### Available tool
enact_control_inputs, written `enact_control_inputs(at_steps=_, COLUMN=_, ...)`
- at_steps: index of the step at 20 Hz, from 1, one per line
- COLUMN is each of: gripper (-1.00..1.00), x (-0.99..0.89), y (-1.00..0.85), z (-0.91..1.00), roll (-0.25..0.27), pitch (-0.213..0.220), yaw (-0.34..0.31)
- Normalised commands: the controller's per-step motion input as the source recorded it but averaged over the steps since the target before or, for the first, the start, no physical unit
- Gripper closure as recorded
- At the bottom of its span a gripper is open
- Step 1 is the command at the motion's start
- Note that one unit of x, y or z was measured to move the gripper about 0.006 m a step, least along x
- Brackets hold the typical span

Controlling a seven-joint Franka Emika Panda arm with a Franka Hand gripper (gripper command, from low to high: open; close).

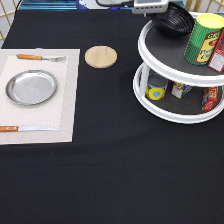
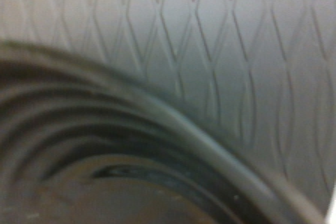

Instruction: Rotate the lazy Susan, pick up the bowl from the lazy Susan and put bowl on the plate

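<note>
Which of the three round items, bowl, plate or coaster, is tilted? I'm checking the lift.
The black bowl, tipped on the lazy Susan; plate and coaster lie flat.

Printed labels on green can and lower-tier boxes; no lettering legible

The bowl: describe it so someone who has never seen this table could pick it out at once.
Find the lazy Susan, the white two-tier turntable at the exterior view's right. On its upper tray, at the exterior view's top edge, the bowl sits tilted just under the hand. It is glossy black with ridged inner rings, unlike the green can beside it.
</note>
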Motion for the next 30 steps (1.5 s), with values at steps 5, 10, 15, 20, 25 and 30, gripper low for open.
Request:
enact_control_inputs(at_steps=5, gripper=1.00, x=0.29, y=-0.96, z=0.36, roll=0.103, pitch=0.054, yaw=0.000)
enact_control_inputs(at_steps=10, gripper=1.00, x=0.28, y=-1.00, z=0.01, roll=0.097, pitch=0.003, yaw=0.000)
enact_control_inputs(at_steps=15, gripper=1.00, x=0.34, y=-1.00, z=-0.25, roll=0.089, pitch=-0.029, yaw=0.000)
enact_control_inputs(at_steps=20, gripper=1.00, x=0.14, y=-0.84, z=-0.53, roll=0.036, pitch=-0.089, yaw=-0.066)
enact_control_inputs(at_steps=25, gripper=1.00, x=-0.01, y=-0.38, z=-0.54, roll=0.003, pitch=-0.103, yaw=-0.252)
enact_control_inputs(at_steps=30, gripper=1.00, x=-0.10, y=-0.15, z=-0.40, roll=0.000, pitch=-0.056, yaw=-0.337)
